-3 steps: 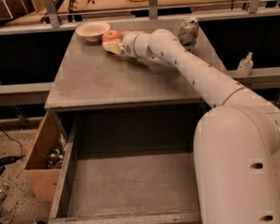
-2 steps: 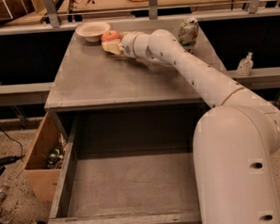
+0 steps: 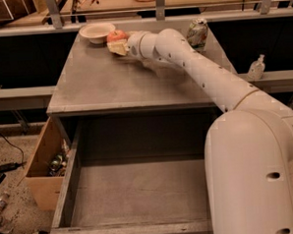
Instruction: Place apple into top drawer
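Note:
The apple (image 3: pixel 115 36) is red-orange and sits at the far left part of the grey cabinet top (image 3: pixel 105 81), right beside a beige bowl. My gripper (image 3: pixel 117 45) reaches across the top to it, and its cream fingers are at the apple's near side, touching or around it. The top drawer (image 3: pixel 136 198) is pulled open at the front of the cabinet, grey with a bare flat bottom. My white arm runs from the lower right up to the apple.
A beige bowl (image 3: pixel 97 31) stands at the back left of the top, a green-white can (image 3: pixel 197 33) at the back right. A brown cardboard box (image 3: pixel 46 168) with small items sits on the floor left of the drawer. A bottle (image 3: pixel 256 67) stands on a ledge at right.

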`<state>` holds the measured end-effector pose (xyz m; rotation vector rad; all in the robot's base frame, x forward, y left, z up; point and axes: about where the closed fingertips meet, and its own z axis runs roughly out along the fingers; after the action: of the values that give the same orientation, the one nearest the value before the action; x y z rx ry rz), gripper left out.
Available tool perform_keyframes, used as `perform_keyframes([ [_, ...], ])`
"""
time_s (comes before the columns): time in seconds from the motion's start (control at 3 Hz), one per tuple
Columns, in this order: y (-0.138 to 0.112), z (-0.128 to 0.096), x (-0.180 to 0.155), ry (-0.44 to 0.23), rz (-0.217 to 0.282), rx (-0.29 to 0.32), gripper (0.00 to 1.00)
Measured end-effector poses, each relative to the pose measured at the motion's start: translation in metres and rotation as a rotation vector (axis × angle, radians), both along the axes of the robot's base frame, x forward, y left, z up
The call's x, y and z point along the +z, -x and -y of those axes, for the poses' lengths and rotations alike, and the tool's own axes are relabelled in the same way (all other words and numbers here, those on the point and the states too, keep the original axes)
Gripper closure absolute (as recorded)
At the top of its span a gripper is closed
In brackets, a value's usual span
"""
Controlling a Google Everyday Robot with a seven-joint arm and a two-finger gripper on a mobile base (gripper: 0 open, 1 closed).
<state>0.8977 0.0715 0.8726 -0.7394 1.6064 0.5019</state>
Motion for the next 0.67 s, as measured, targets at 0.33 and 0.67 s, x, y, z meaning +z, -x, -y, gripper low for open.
perform_keyframes([
  [0.33,0.015,0.016,0.027,0.021,0.040,-0.010,1.00],
  [0.67,0.042,0.035,0.045,0.014,0.057,0.019,1.00],
])
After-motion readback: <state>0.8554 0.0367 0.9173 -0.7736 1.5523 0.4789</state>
